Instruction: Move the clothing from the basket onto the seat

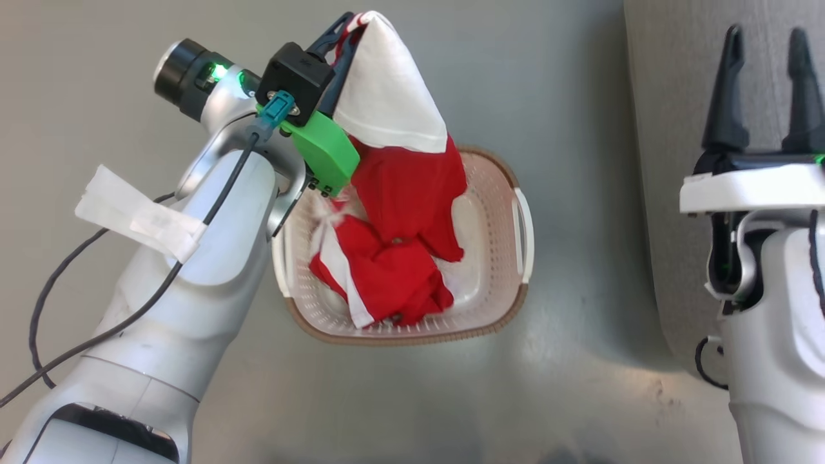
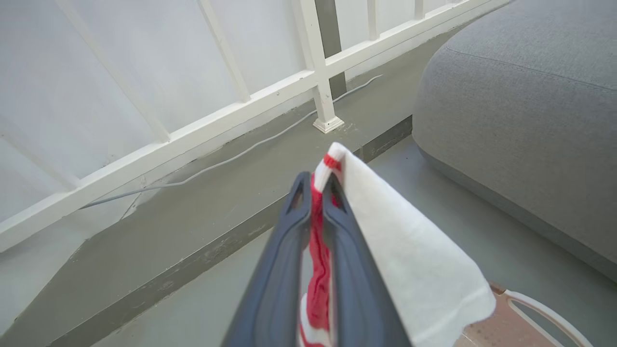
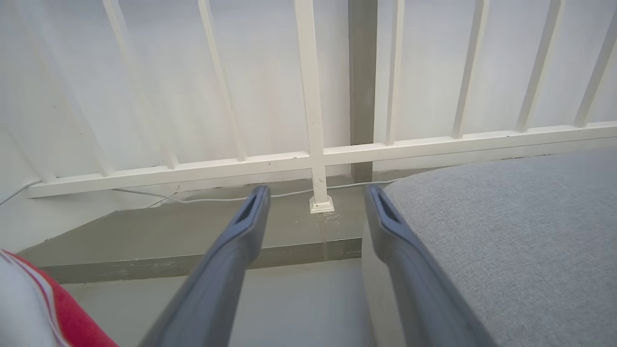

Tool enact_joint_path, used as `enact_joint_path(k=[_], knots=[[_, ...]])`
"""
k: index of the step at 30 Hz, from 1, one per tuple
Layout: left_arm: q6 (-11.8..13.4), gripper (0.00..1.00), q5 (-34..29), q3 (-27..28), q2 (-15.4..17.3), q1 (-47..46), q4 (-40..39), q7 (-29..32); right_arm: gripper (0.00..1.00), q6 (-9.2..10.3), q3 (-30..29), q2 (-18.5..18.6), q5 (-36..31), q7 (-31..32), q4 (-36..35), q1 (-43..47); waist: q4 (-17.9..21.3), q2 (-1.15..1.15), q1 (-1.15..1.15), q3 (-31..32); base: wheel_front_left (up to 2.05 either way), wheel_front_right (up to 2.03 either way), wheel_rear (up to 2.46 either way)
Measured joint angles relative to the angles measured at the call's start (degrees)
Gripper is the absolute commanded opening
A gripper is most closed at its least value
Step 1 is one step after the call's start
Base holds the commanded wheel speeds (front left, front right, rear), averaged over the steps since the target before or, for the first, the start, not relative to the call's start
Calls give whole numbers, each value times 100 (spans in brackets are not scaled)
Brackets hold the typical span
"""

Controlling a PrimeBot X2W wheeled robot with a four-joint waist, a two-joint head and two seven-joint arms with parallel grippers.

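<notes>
My left gripper (image 1: pixel 345 29) is shut on a red-and-white piece of clothing (image 1: pixel 396 148), which hangs from its tips, lifted above the cream basket (image 1: pixel 515 303). In the left wrist view the gripper (image 2: pixel 315 185) pinches the red fabric, and a white panel (image 2: pixel 409 274) drapes to the right. Another red-and-white garment (image 1: pixel 387 277) lies crumpled inside the basket. The grey seat (image 1: pixel 670 129) stands at the right, also visible as the seat (image 2: pixel 525 111) and the seat (image 3: pixel 506 231). My right gripper (image 1: pixel 764 77) is open and holds nothing, its tips over the seat's edge; the right gripper (image 3: pixel 315 197) shows spread fingers.
The basket stands on a grey floor (image 1: pixel 548 399). A white railing (image 3: pixel 313 159) with a post foot and a thin cable (image 2: pixel 217 164) runs along a raised ledge beyond the basket and seat. A cable hangs from my left arm (image 1: pixel 193 270).
</notes>
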State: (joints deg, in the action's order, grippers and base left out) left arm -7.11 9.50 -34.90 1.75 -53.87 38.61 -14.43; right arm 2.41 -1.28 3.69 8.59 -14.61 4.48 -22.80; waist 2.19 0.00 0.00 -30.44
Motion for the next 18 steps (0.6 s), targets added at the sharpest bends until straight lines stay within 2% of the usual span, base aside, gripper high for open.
enact_joint_path(k=[11, 18], knots=[[-2, 0, 446, -279, -15, -7, -91, 44, 100, -156, 151, -12, -1, 0, 495, 446, -293, 0, 0, 919, 0, 0, 0], [-3, 0, 749, -425, -18, -6, -79, 315, 100, -250, 296, -19, -2, 0, 760, 745, -394, 0, 0, 1512, 0, 0, 0]])
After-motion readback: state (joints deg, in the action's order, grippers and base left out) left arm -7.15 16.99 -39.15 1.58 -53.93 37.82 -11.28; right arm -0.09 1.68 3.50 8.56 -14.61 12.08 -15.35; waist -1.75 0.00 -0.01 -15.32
